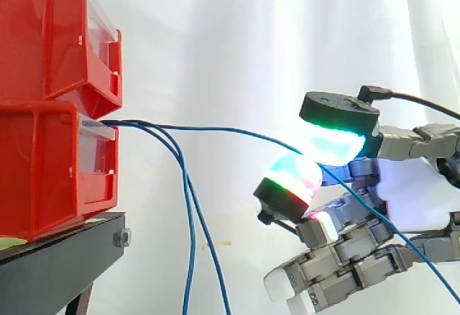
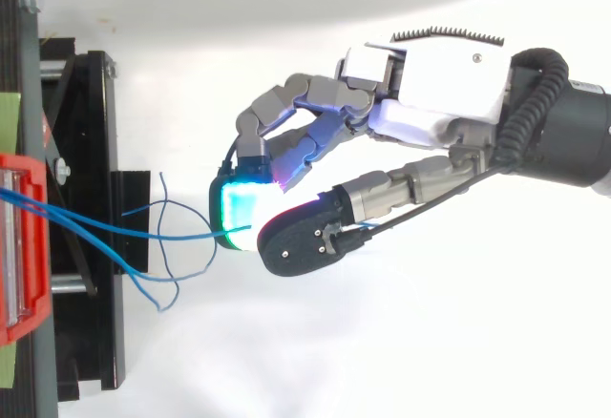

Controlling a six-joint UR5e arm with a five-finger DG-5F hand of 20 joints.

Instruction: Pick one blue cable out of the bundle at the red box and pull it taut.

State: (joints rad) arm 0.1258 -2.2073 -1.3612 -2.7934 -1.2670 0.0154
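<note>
One blue cable (image 1: 215, 129) runs almost level, lengthwise away from the red box (image 1: 43, 171), out of its lower bin to my hand (image 1: 410, 185), which pinches it between two glowing pads (other fingers curled underneath). The loose cables (image 1: 190, 214) droop from that bin.

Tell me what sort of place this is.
Probably a robotics lab test setup, not a working shop: a plain white curtain behind everything, red bins stacked on a black stand, and a robot hand pinching one blue cable that runs from the bins.
</note>
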